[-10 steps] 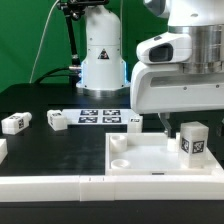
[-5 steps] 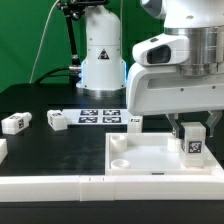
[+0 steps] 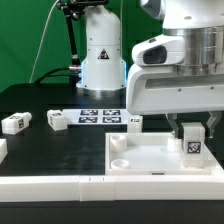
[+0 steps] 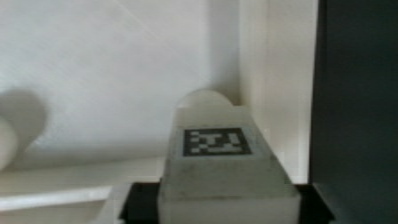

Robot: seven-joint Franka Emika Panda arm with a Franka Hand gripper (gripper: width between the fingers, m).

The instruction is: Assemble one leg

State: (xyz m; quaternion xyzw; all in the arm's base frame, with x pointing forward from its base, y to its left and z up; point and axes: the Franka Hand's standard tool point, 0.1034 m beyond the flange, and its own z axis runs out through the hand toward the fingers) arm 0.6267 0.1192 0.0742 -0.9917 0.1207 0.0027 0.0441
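Observation:
A white leg (image 3: 193, 143) with a black-and-white tag stands upright on the large white tray (image 3: 140, 165) at the exterior view's right. My gripper (image 3: 194, 131) is down over it with a dark finger on each side of the block. In the wrist view the leg (image 4: 217, 150) fills the space between the two dark fingers (image 4: 146, 202), which press against its sides. Four more legs are on the black table: two at the exterior view's left (image 3: 13, 123) (image 3: 57, 120) and two by the marker board (image 3: 133, 121).
The marker board (image 3: 99, 116) lies flat on the table behind the tray. The arm's white base (image 3: 101, 55) stands at the back. A long white bar (image 3: 50, 186) lies along the front edge. The tray has a round socket (image 3: 120, 160) at its near left.
The gripper has shifted slightly left and closed on the upright leg; its fingers now flank the block. The leg itself has turned a little in place.

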